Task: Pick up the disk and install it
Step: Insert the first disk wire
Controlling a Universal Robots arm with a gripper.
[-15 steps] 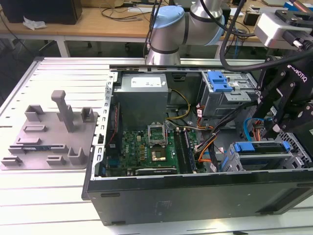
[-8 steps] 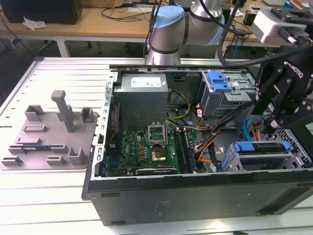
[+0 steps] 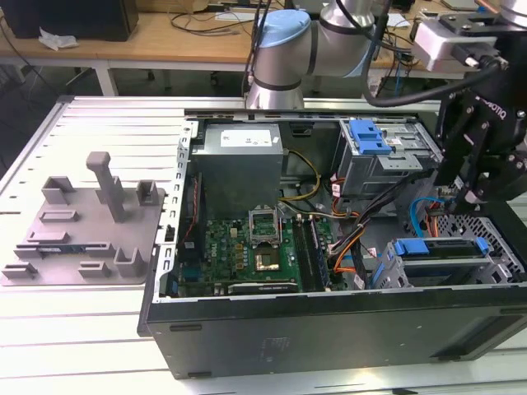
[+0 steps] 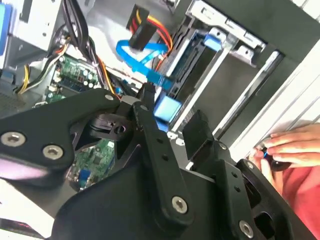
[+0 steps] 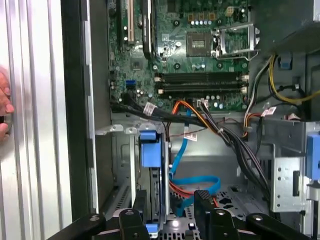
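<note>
Exterior view: disk (image 3: pixel 445 249) lies lengthwise left-right.

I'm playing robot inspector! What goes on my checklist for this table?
Surface: slatted metal table carrying an open computer case.
Job's things: the disk sits in the drive bay inside the case, with its blue bracket showing.
Clutter: grey fixture plate beside the case, at the exterior view's left.
Grippers: gripper is open, holds nothing and is close to the disk.
Cables: blue flat cable loops beside the disk; black cable bundle crosses the case.
Surroundings: a hand is on the table beside the case; wooden benches stand behind.
</note>
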